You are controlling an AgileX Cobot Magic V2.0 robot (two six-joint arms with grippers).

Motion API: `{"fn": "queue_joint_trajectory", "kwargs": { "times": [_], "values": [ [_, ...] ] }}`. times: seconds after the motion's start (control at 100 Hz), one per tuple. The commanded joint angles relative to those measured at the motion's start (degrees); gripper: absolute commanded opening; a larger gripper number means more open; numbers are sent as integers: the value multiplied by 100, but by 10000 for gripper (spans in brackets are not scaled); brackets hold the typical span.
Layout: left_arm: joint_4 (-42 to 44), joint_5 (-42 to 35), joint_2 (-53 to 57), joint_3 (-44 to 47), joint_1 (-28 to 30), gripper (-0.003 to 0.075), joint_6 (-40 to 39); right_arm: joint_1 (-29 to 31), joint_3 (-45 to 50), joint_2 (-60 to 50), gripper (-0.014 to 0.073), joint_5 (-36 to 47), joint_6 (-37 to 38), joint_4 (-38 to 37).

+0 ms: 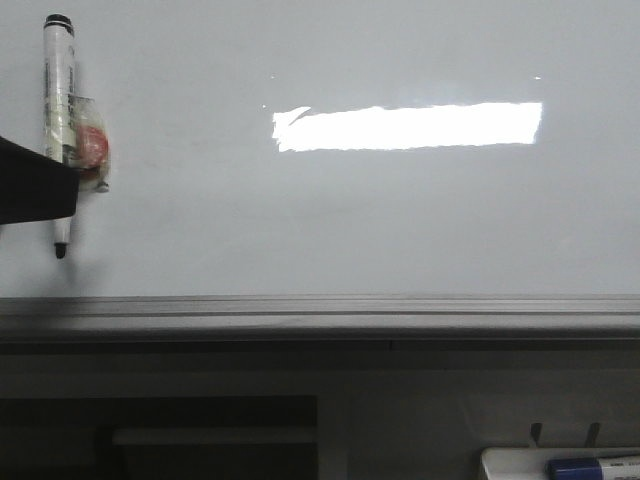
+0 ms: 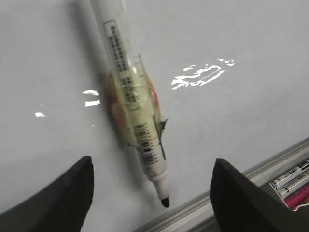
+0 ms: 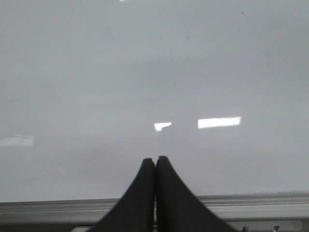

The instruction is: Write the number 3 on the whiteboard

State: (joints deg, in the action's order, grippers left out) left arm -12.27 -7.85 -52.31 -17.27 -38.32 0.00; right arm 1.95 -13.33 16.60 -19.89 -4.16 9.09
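Front view shows the whiteboard [image 1: 330,210] blank, no 3 yet. Left gripper [image 2: 152,188] spread wide around the taped marker [image 2: 133,108]; right gripper [image 3: 155,193] pinched empty. Best press lightly, strokes steady.

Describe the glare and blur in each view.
Front view: a bright rectangular glare on the whiteboard. Left wrist view: broken glare patches, the marker slightly soft. Right wrist view: two small glare spots, hazy board.
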Motion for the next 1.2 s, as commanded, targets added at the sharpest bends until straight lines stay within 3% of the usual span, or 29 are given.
{"fn": "queue_joint_trajectory", "kwargs": {
  "times": [0.0, 0.49, 0.61, 0.81, 1.0, 1.19],
  "values": [
    [-144, -525, -24, -196, -190, 458, -59, -10, -195, 106, -61, 465, -16, 13],
    [-521, -991, -678, -268, -268, 449, -59, -10, -195, 106, -61, 465, -16, 13],
    [-640, -983, -754, -268, -268, 344, -59, -10, -195, 106, -61, 465, -16, 13],
    [-679, -846, -754, -268, -268, -22, -59, -10, -195, 106, -61, 506, -16, 13],
    [-655, -595, -754, -268, -268, -20, -59, -10, -291, 118, -61, 346, -16, 53],
    [-38, -238, -688, -276, -280, -20, -59, -214, -677, 317, -61, -600, -70, 167]
  ]
}}
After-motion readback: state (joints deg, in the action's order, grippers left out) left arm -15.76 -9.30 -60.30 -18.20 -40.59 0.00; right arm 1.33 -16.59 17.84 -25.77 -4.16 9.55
